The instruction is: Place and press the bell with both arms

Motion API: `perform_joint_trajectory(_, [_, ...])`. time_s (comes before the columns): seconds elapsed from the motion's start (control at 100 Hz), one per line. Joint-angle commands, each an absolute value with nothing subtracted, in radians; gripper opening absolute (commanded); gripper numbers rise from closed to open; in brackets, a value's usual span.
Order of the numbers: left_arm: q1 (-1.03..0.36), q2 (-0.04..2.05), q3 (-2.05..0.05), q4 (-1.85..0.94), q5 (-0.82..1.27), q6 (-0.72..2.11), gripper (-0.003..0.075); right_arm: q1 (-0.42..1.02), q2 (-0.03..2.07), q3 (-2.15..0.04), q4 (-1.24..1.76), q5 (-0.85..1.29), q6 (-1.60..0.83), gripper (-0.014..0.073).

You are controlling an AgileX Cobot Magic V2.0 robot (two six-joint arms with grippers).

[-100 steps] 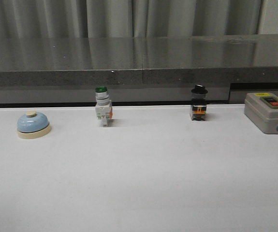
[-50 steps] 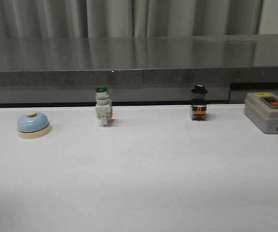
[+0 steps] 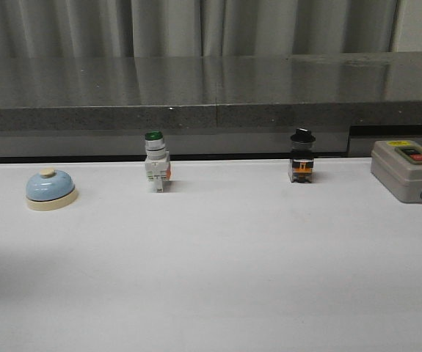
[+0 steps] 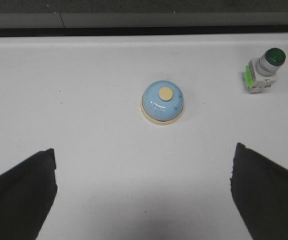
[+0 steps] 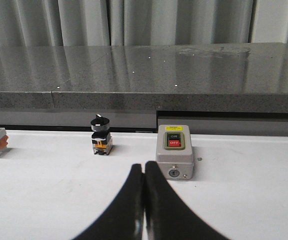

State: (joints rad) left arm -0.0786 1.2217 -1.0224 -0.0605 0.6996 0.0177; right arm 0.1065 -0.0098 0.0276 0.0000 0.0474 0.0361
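The light-blue bell [image 3: 50,188] with cream base and knob stands on the white table at the far left of the front view. In the left wrist view the bell [image 4: 163,102] lies ahead of my left gripper [image 4: 144,162], which is wide open and empty above the table, apart from the bell. My right gripper [image 5: 144,167] is shut on nothing, well above the table in front of the grey box. Neither arm shows in the front view.
A green-capped white pushbutton switch [image 3: 155,163] stands right of the bell, also in the left wrist view [image 4: 263,72]. A black-knobbed switch [image 3: 302,158] and a grey box with a red button [image 3: 409,170] stand further right. A dark stone ledge [image 3: 211,95] runs behind the table.
Nothing on the table has moved. A faint shadow has spread over the table's near left edge in the front view.
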Motion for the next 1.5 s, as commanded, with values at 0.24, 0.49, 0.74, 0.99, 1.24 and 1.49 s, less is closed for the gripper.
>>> perform_joint_trajectory(0.24, [-0.164,1.494,-1.273,-0.070,0.634,0.034,0.0658,0.100,-0.029,0.013,-0.013,-0.037,0.032,-0.0060])
perform_joint_trajectory(0.49, [-0.176,1.679,-1.370,-0.068,0.634,0.034,0.0659,0.100,-0.029,0.013,-0.013,-0.037,0.032,-0.0060])
perform_joint_trajectory(0.74, [-0.185,1.808,-1.385,-0.068,0.605,0.034,0.0659,0.100,-0.029,0.013,-0.013,-0.037,0.032,-0.0060])
perform_joint_trajectory(0.99, [-0.189,1.901,-1.385,-0.068,0.561,0.034,0.0658,0.100,-0.029,0.013,-0.013,-0.037,0.032,-0.0060])
perform_joint_trajectory(1.24, [-0.189,1.948,-1.385,-0.068,0.517,0.034,0.0658,0.100,-0.029,0.013,-0.013,-0.037,0.032,-0.0060])
perform_joint_trajectory(1.49, [-0.189,1.980,-1.385,-0.068,0.511,0.034,0.0658,0.100,-0.029,0.013,-0.013,-0.037,0.032,-0.0060])
